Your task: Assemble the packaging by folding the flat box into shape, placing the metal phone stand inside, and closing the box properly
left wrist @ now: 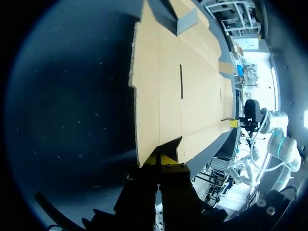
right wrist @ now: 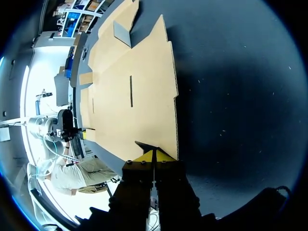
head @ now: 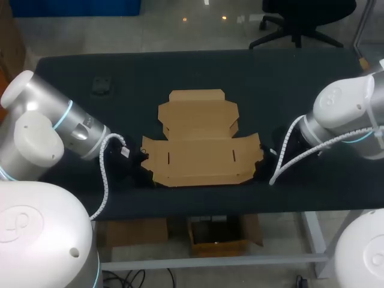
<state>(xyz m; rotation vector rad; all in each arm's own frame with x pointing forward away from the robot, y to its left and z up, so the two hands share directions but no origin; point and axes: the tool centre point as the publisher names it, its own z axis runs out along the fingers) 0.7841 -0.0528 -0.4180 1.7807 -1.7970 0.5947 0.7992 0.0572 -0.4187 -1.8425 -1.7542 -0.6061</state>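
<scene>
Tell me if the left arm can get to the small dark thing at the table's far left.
Probably yes. The small dark thing lies on bare table on that arm's side, beyond its hand at the box's near left corner; nothing stands between them.

Plain tan cardboard on the flat box [head: 201, 144], unprinted, marked only by two thin dark slits. Matte near-black worktop [head: 300, 78], flecked with pale specks in the wrist views. Small dark grey object [head: 103, 86], barely lighter than the worktop. White and brushed-silver shells on the left arm [head: 48, 132] and right arm [head: 348, 114], each ringed in light blue. Black bodies on left jaws and right jaws, with bright yellow fingertips [left wrist: 162, 159] on the left and the same yellow on the right fingertips [right wrist: 150, 156].
</scene>
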